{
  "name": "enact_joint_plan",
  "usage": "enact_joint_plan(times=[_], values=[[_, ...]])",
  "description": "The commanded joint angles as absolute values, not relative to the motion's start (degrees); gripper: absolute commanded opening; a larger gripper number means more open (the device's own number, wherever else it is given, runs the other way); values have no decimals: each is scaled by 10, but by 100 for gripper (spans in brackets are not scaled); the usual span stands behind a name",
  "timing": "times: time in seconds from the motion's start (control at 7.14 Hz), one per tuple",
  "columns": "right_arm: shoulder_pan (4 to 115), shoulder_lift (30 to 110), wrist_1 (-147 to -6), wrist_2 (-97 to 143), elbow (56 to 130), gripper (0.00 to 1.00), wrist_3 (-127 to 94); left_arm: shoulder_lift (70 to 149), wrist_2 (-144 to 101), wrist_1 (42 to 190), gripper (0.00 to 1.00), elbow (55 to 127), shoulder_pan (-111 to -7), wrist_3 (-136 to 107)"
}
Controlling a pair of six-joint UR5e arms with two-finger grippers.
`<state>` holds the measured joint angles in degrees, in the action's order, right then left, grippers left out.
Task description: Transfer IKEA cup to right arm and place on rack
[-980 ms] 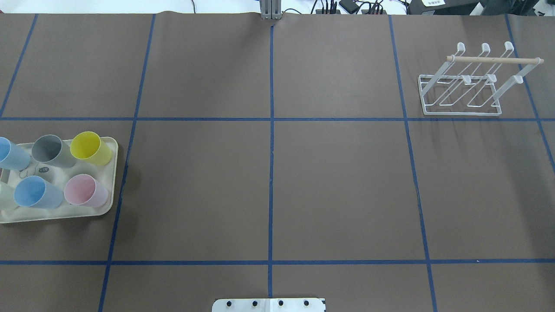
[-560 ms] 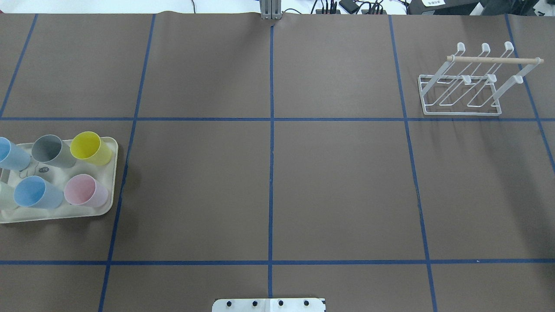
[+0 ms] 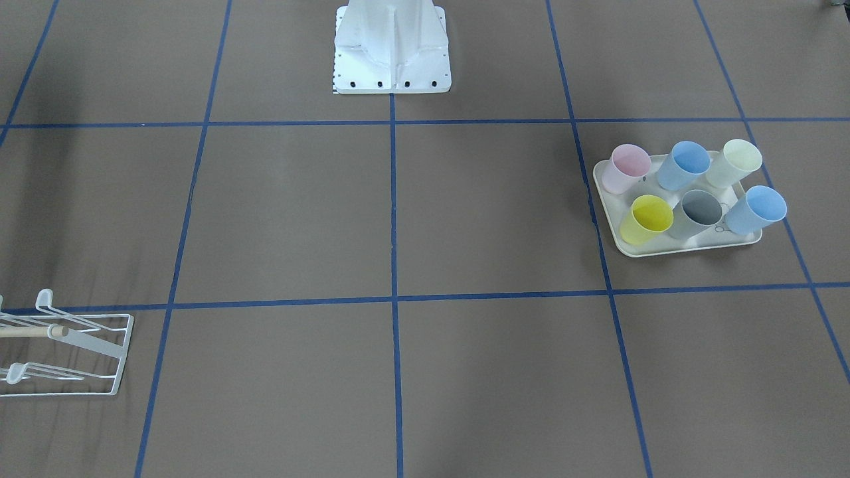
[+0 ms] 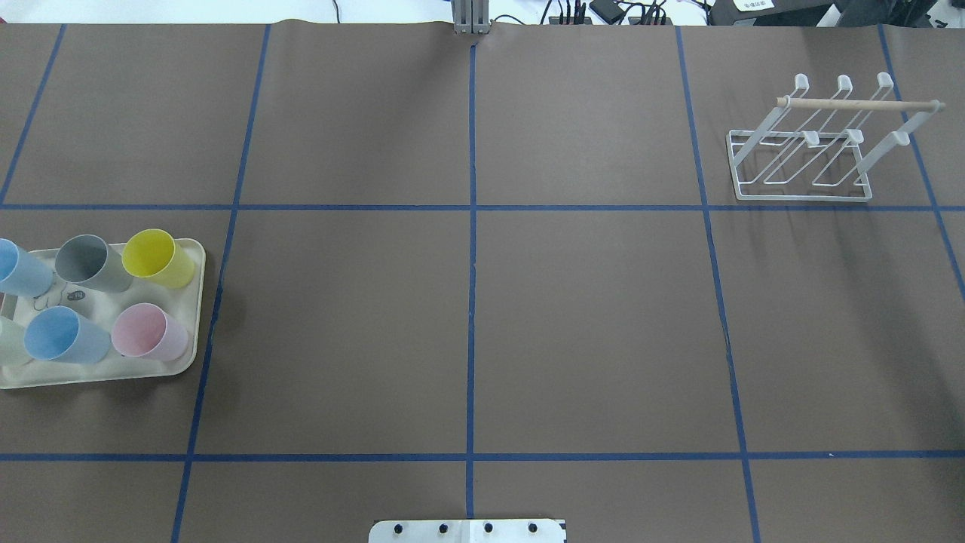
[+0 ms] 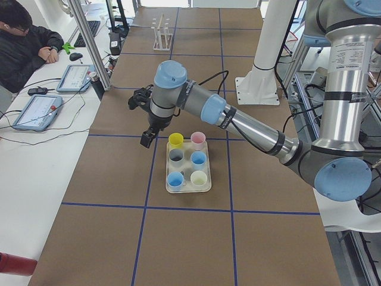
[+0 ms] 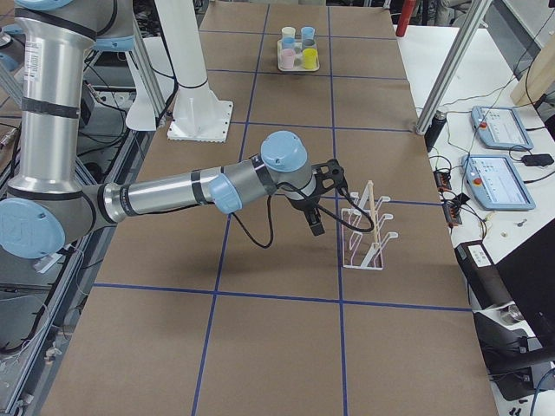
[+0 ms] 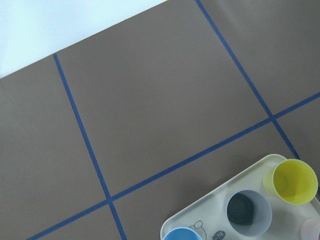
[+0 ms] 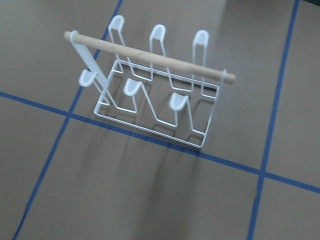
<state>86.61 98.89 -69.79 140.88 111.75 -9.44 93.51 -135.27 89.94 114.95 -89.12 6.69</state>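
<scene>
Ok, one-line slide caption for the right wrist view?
Right wrist view: white wire rack with wooden dowel, all six prongs bare, on brown paper with blue tape.

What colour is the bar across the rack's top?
The bar is light natural wood, on the white rack; clearest in the right wrist view.

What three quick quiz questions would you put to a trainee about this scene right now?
1. How many cups stand on the cream tray?
2. True or false: a cup already hangs on the white wire rack.
3. Which cup colour appears twice? A pink, B blue, C yellow.

Key:
1. Six.
2. False; every prong is bare.
3. B; there are two blue cups.
</scene>
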Motion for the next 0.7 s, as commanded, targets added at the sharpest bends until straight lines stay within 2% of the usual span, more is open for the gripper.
enact_joint_plan(times=[0.0, 0.28, 0.56], values=[[806, 989, -557, 1419, 1115, 99, -231, 959, -1358, 901, 100, 1151, -891, 73], [762, 988, -541, 1414, 1114, 99, -248, 935, -1355, 1025, 100, 1141, -884, 70], [717, 977, -541, 1385, 1117, 99, -280, 907, -1351, 1107, 100, 1094, -823, 67]])
